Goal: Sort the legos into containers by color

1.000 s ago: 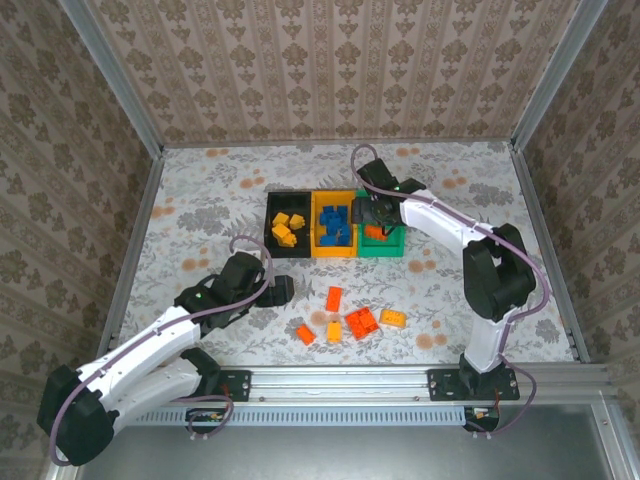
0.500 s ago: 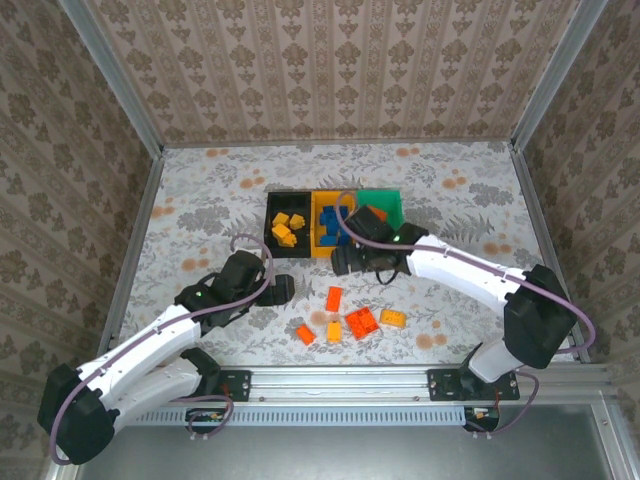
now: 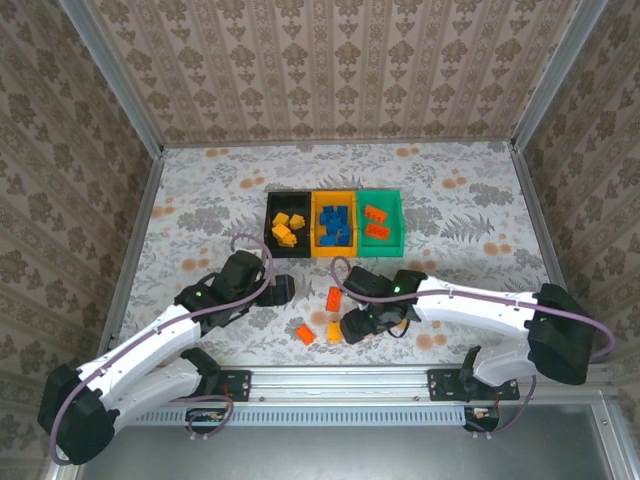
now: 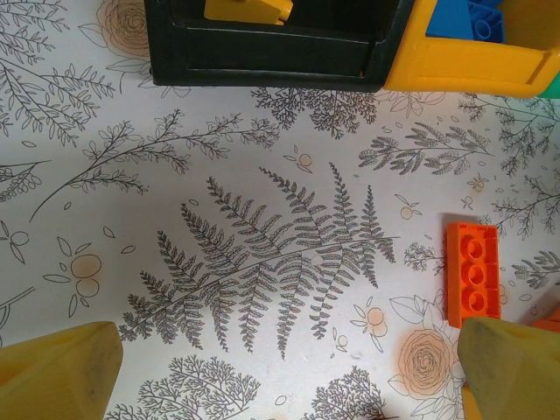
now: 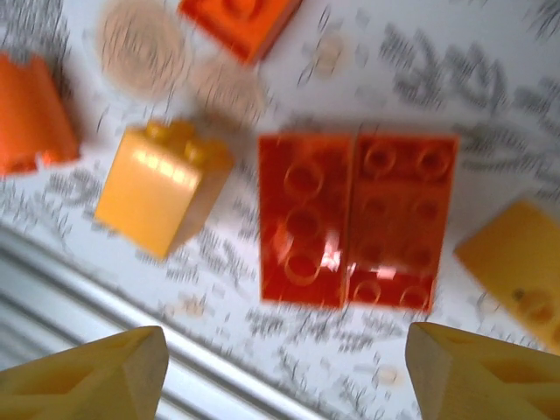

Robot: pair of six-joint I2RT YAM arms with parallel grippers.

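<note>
Legos (image 5: 394, 227): two red ones (image 5: 302, 232) touch under our right gripper (image 5: 287, 350), spread and empty like the left gripper (image 4: 289, 350); we might pinch both or bump the yellow one (image 5: 162, 188)

Pale, flower-printed tabletop (image 3: 200, 200). Toward the back, bears three bins in one row, wall against wall: black bin (image 3: 270, 230) on the left, yellow-orange bin (image 3: 335, 252) in the middle, green bin (image 3: 381, 249) on the right. Nearer the front edge, apart from the bins, holds loose bricks. A long orange-red brick (image 3: 333, 297) closest to the row, then an orange brick (image 3: 305, 334) beside a small yellow brick (image 3: 334, 332). Just right of that, two red bricks (image 5: 302, 232) flat and pressed side by side, with a flat yellow brick (image 5: 516, 262) further right.
</note>
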